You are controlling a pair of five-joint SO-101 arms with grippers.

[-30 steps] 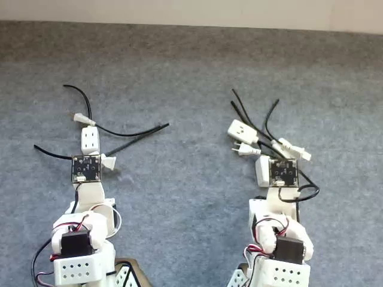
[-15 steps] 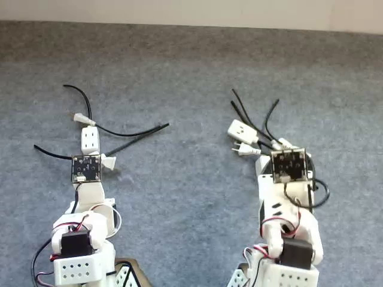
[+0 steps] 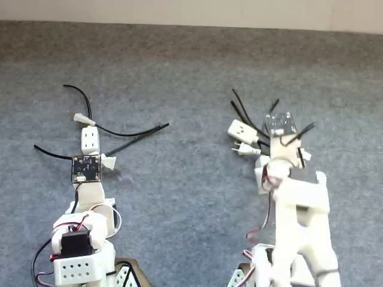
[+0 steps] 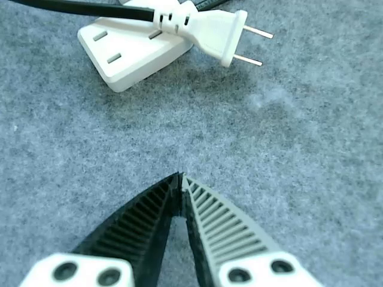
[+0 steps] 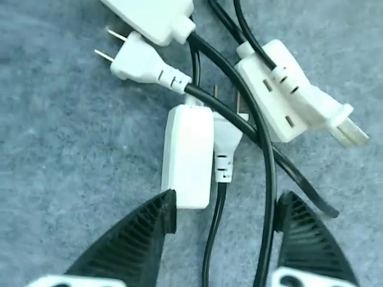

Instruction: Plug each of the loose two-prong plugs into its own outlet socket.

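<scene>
two-prong plug (image 4: 206, 33) lies against an outlet (image 4: 119, 57); left jaws pressed together, right jaws spread.

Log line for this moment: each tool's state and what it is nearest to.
left tool shut, empty, short of loose plug | right tool open over middle plug and outlet block

Robotics lab bench, judging by grey carpeted tabletop (image 3: 191, 66).

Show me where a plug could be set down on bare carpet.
Bare carpet lies between the left outlet strip and the right cable tangle, and beyond both. Crowded under the right hand, where plugs and sockets overlap.
</scene>
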